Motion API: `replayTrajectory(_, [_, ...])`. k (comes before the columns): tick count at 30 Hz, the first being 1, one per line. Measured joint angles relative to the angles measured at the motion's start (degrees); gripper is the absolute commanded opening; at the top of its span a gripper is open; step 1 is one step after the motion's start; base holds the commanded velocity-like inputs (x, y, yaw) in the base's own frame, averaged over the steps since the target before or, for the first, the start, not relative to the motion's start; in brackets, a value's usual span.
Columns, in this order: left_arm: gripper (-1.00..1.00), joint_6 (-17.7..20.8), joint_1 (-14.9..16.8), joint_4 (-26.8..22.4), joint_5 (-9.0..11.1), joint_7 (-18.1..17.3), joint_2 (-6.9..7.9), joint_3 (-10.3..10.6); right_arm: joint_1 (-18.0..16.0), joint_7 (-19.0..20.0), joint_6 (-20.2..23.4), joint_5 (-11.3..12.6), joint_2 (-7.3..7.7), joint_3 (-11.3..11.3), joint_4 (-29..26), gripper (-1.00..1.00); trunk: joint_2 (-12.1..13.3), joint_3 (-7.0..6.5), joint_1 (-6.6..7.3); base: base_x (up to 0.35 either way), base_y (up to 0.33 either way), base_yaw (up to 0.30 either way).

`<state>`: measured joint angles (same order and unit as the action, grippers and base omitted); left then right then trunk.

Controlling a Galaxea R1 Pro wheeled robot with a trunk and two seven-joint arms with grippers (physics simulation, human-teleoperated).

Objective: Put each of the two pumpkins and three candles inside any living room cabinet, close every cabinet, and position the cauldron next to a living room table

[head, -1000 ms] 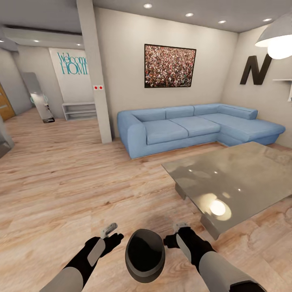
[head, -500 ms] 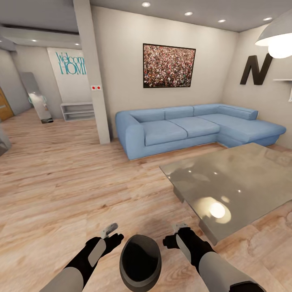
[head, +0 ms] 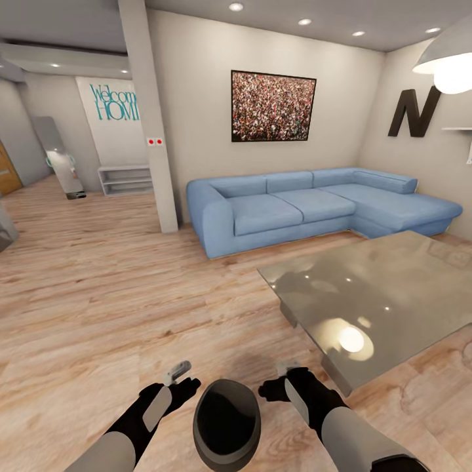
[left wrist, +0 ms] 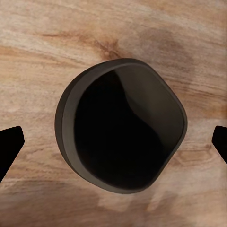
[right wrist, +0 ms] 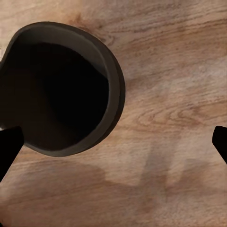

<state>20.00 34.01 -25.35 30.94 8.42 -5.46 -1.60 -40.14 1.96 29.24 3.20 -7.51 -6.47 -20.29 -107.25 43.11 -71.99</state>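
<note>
1. Cauldron (head: pixel 226 426), dark, round, empty, sits low in the head view between the two arms, over the light wood plank floor (head: pixel 98 295). Whether it rests on the floor or is lifted cannot be told.
2. Left hand (head: pixel 178 380) is just beside the cauldron's rim on the robot's left, not clearly touching it. In the left wrist view both fingertips (left wrist: pixel 9 142) sit wide apart at the frame edges with the cauldron (left wrist: pixel 120 125) mouth-up between them; hand is spread open, gripping nothing.
3. Right hand (head: pixel 278 387) is close to the rim on the robot's right. Right wrist view shows its fingertips (right wrist: pixel 9 144) also wide apart, the cauldron (right wrist: pixel 61 90) off to one side by one fingertip, bare floor (right wrist: pixel 165 94) between the tips; open, holding nothing.
4. Table (head: pixel 380 295), low with a glossy grey top, stands ahead and to the right of the cauldron, near but apart from it.
5. Blue corner sofa (head: pixel 314 203) sits behind the table along the far wall.
6. Framed picture (head: pixel 273 106) hangs above the sofa; black letter N (head: pixel 412 113) on the right wall.
7. Pale pillar (head: pixel 149 118) left of the sofa; pendant lamp (head: pixel 449 62) at top right.
</note>
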Motion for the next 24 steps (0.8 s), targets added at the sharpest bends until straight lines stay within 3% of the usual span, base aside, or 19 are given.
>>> replayTrajectory(24, [1.0,0.0,0.0,0.0,0.2,-0.1,-0.13,0.1,0.0,0.4,-0.1,-0.1,-0.01,0.0,-0.1,1.0,-9.6,4.31,-5.27,0.0,0.0,0.0])
